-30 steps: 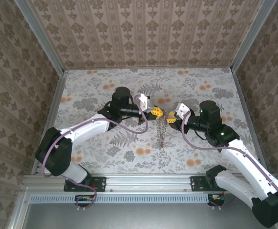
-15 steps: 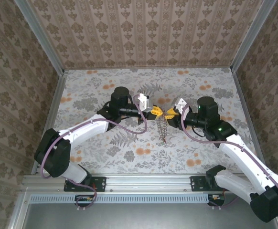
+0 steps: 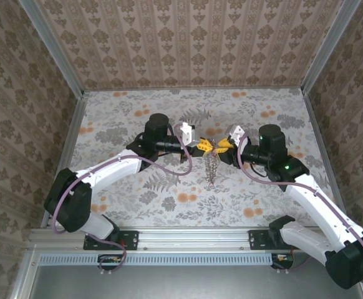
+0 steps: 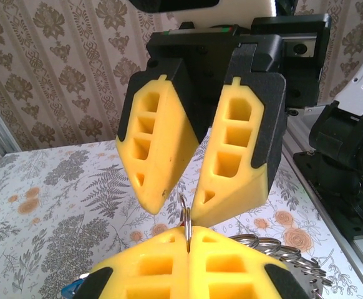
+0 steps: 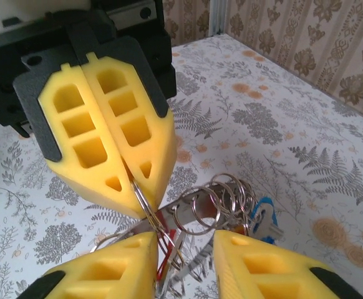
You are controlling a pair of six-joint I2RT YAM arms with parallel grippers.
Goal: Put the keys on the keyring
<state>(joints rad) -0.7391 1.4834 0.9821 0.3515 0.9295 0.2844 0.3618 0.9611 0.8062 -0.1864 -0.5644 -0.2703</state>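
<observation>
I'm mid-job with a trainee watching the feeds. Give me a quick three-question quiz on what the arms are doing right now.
1. True or false: the left gripper is shut on a thin metal ring.
2. Pick one. The right gripper has its jaws: A) pressed flat together; B) standing apart; C) clamped on the table edge.
3. Fill in the blank: in the right wrist view, the plastic key tag right of centre is coloured ___.

Key: 1 true; 2 B; 3 blue.
</observation>
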